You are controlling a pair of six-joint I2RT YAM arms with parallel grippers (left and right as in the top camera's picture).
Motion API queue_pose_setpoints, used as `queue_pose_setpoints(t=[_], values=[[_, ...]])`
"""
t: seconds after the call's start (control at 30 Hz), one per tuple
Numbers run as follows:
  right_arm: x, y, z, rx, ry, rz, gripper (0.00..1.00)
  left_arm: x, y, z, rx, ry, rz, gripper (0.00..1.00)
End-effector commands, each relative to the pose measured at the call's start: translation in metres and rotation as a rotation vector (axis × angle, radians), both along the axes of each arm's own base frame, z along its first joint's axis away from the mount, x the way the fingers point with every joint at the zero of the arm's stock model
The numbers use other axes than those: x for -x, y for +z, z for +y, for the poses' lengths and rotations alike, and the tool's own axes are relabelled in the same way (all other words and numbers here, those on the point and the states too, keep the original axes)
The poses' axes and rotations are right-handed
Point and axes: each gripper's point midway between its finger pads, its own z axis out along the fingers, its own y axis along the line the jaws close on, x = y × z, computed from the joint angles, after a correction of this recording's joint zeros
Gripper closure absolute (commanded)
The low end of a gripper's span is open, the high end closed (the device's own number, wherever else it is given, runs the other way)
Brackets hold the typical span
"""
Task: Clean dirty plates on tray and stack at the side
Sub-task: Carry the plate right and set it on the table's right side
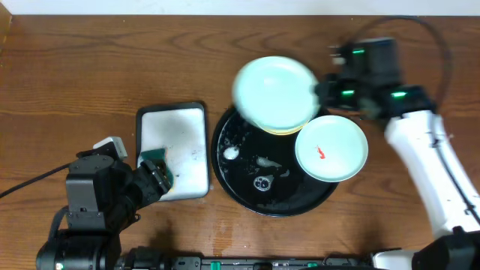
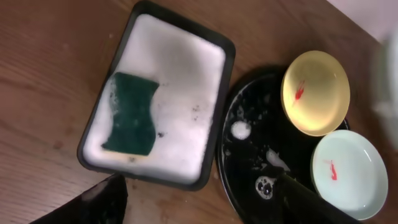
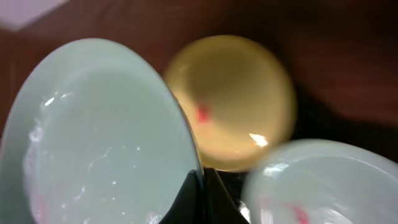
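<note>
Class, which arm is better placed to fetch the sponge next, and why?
Left, likely. Its open end effector is close to the sponge in the white tray; the right end effector is shut on a mint plate.

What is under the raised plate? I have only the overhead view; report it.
Observer: In the left wrist view the yellow plate sits on the black tray, a red smear on its face.
Operator: Now report the sponge.
Observer: The green sponge lies flat in the white tray's foam, apart from the open left claw.
Operator: Check the right claw's hold.
Observer: In the right wrist view the right claw is closed on the raised mint plate's rim.
</note>
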Motion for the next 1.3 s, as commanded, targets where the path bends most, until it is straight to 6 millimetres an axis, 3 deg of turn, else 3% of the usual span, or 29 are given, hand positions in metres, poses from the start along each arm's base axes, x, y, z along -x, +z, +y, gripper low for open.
queue_pose_setpoints(t=[0.0, 0.13, 0.33, 0.47, 0.6, 0.77, 0.83, 0.87, 1.03, 1.17, 1.27], values=[[-0.001, -0.002, -0.07, -0.012, -0.184, 0.067, 0.99, -0.003, 0.006, 0.002, -0.007, 0.004, -0.007, 0.24], [0.015, -0.032, -0.163, 0.125, -0.447, 0.187, 0.99, -0.004, 0.004, 0.002, -0.007, 0.004, 0.003, 0.24], [0.053, -0.071, -0.262, 0.215, -0.736, 0.341, 0.99, -0.004, 0.004, 0.002, -0.007, 0.004, 0.006, 0.25], [0.082, -0.104, -0.304, 0.213, -0.886, 0.437, 0.99, -0.004, 0.004, 0.002, -0.007, 0.004, 0.006, 0.25], [0.103, -0.135, -0.324, 0.179, -0.975, 0.508, 0.99, -0.004, 0.003, 0.002, -0.007, 0.004, 0.006, 0.25], [0.115, -0.147, -0.34, 0.228, -1.006, 0.521, 0.99, -0.004, 0.003, 0.002, -0.007, 0.004, 0.007, 0.24], [0.113, -0.145, -0.341, 0.239, -0.98, 0.505, 0.83, -0.004, 0.003, 0.002, -0.007, 0.004, 0.006, 0.24], [0.108, -0.143, -0.337, 0.222, -0.951, 0.488, 0.69, -0.004, 0.003, 0.002, -0.007, 0.004, 0.006, 0.25], [0.067, -0.108, -0.291, 0.033, -0.682, 0.292, 0.37, -0.004, 0.003, 0.002, -0.007, 0.004, 0.006, 0.24], [0.054, -0.081, -0.237, -0.013, -0.478, 0.212, 0.35, -0.004, 0.003, 0.002, -0.007, 0.004, 0.006, 0.24], [0.059, -0.08, -0.199, 0.029, -0.345, 0.242, 0.38, -0.004, 0.003, 0.002, -0.007, 0.004, 0.006, 0.24]])
